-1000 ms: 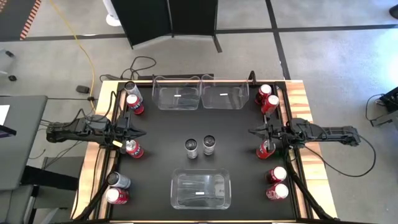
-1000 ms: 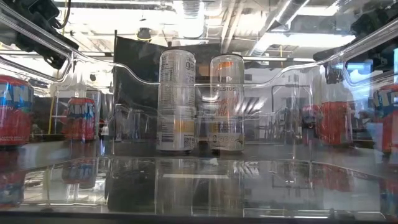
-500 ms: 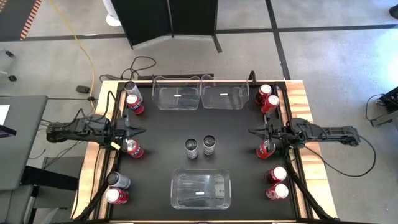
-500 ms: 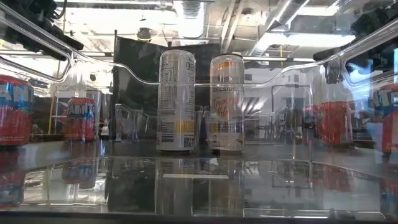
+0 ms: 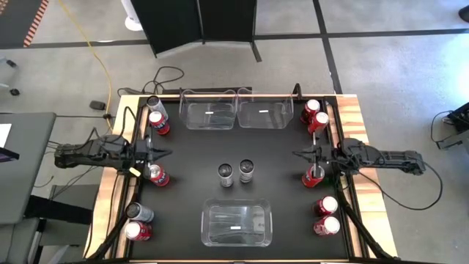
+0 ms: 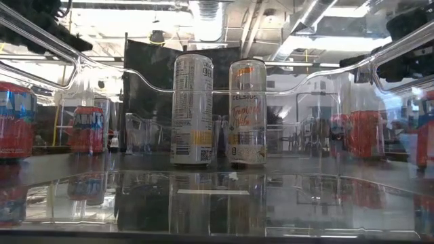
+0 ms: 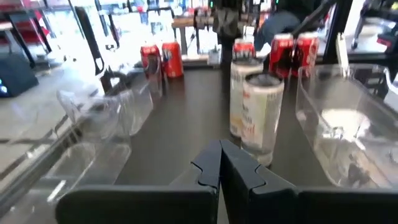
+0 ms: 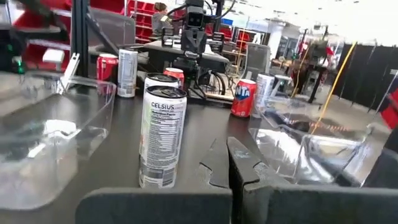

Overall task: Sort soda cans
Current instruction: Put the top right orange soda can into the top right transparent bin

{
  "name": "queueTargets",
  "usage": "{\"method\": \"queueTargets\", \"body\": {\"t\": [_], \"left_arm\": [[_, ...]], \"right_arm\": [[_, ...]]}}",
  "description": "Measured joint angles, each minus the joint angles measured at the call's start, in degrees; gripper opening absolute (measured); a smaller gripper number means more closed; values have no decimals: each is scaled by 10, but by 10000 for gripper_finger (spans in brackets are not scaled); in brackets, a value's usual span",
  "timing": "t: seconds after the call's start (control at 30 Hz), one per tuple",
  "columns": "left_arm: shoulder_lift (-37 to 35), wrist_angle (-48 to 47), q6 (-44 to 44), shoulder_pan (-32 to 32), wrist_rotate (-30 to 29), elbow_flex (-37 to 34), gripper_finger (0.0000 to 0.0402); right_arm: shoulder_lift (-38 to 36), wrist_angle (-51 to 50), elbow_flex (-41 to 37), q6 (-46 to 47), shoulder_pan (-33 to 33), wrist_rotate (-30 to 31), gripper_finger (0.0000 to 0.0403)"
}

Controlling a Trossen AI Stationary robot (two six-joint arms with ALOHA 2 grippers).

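Overhead, two silver-grey cans point(image 5: 236, 172) stand mid-table between the left gripper point(image 5: 163, 155) and right gripper point(image 5: 300, 154), with red cans point(image 5: 317, 117) along both edges. Level with the table, the pair stands upright, just apart. Each wrist view shows its fingers pressed together, holding nothing; they should probably spread before approaching one can squarely.

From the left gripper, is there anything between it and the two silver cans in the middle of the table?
Nothing visible. The left gripper points across bare black table toward the two silver cans; its wrist view shows them straight ahead with open tabletop between. A red can stands just beside the gripper, off that line.
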Motion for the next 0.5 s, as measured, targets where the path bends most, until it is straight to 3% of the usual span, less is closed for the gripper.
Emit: {"method": "queueTargets", "body": {"t": [0.1, 0.17, 0.23, 0.33, 0.43, 0.5], "left_arm": [[4, 46, 17, 0, 0, 0, 0], [4, 78, -46, 0, 2, 0, 0], [4, 115, -177, 1, -13, 0, 0], [4, 152, -324, 2, -89, 0, 0], [4, 154, -377, 2, -163, 0, 0], [5, 153, -389, 2, -209, 0, 0]], "right_arm": [[0, 0, 0, -60, 0, 0, 0], [0, 20, 0, -97, 0, 0, 0], [1, 113, 0, -98, 1, 0, 0], [0, 316, 0, -68, 1, 0, 0], [0, 489, 2, -10, -1, 28, 0], [0, 516, 14, 43, -4, 84, 0]]}}
